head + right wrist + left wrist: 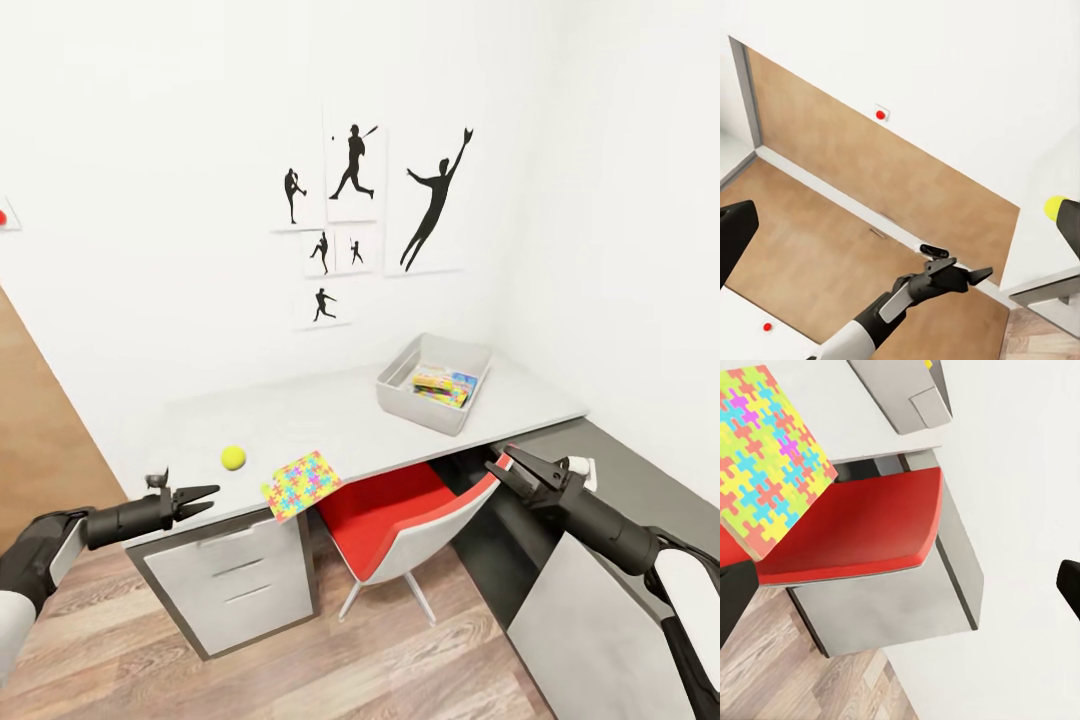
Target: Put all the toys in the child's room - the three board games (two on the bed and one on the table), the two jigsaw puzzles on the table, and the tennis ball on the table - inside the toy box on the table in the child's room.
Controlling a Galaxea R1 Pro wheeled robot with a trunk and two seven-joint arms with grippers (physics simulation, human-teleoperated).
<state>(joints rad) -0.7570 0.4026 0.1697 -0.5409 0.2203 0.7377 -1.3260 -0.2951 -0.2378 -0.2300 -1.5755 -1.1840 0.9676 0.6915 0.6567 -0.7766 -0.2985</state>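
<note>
The tennis ball (233, 457) lies near the front edge of the table (330, 420), and it shows again in the right wrist view (1055, 208). Just right of it a jigsaw puzzle (301, 485) (765, 457) overhangs that edge. The toy box (470, 400) (907, 397) stands at the table's far right with colourful flat boxes (445, 385) inside. My left gripper (212, 498) (971, 274) hangs open and empty in front of the table's left end, below the ball. My right gripper (503, 462) is open and empty below the table edge, under the toy box.
A red and white chair (395, 520) (862, 532) is tucked under the table between my arms. White drawers (240, 580) sit under the table's left end. A low dark grey cabinet (620, 480) runs along the right wall. Baseball prints (355, 170) hang above.
</note>
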